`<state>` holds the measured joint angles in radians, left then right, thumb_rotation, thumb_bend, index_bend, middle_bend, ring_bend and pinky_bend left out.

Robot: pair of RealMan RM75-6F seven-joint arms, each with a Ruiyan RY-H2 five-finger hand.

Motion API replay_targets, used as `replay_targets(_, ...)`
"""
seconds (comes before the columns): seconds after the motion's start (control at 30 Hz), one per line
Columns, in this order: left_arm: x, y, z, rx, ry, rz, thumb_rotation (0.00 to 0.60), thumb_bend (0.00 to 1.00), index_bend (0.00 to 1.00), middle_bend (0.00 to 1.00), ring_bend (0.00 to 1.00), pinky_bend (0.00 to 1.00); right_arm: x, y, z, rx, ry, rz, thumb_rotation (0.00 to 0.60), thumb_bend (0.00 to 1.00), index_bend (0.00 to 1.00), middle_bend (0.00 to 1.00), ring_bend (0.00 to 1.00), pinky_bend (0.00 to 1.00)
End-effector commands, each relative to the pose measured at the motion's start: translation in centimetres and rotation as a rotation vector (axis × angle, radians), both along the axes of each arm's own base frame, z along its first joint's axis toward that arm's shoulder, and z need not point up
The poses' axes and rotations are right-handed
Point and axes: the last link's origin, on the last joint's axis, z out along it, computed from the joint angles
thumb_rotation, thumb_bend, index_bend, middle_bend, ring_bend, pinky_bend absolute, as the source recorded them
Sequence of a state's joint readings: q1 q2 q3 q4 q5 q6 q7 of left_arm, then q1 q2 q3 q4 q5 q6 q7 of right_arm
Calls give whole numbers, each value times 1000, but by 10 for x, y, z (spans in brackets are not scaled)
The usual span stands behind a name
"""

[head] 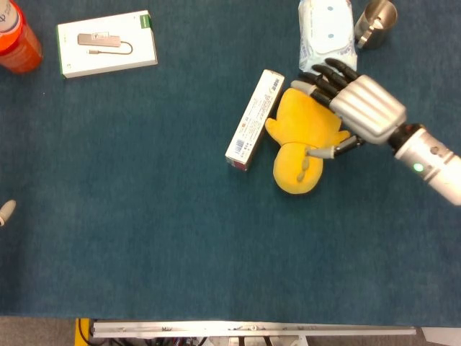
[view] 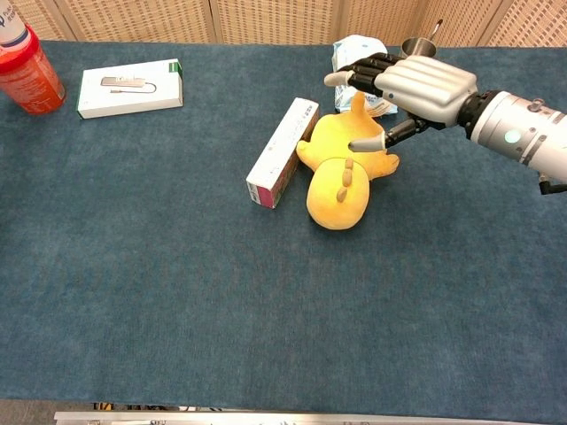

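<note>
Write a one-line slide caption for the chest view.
Right hand open over a yellow plush toy lying beside a long carton on the blue table.

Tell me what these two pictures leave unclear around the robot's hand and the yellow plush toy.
- Contact of the right hand with the yellow plush toy: the palm hides it in both views.
- Wipes pack: cut by the head view's top edge.
- Long box: print too small.
- Left hand: only a fingertip shows, at the head view's left edge.

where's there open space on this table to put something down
The near half of the blue table is bare, as is the stretch between the white box and the long carton. It is crowded around the yellow plush, under the right robot hand.
</note>
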<state>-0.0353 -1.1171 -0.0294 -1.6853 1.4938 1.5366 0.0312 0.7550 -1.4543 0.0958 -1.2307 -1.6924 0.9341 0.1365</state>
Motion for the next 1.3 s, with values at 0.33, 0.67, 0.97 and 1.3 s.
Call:
replay_targets(0.33, -3, -3, 2, 13, -3, 12, 600, 147, 93, 62, 7, 32, 12, -12, -44, -30, 83, 139, 69, 0, 0, 93, 0, 0)
replay_targets(0.67, -5, -5, 5, 16, -14, 17, 600, 148, 93, 62, 7, 32, 10, -18, -66, -49, 108, 156, 69, 0, 0, 83, 0, 0)
replay_targets(0.97, -7, -5, 5, 15, -15, 22, 600, 148, 93, 62, 7, 32, 4, -26, -71, -61, 109, 120, 69, 0, 0, 81, 0, 0)
replay_targets(1.3, -6, -4, 5, 14, -15, 21, 600, 148, 93, 62, 7, 32, 0, -32, -61, -73, 29, 49, 69, 0, 0, 78, 0, 0)
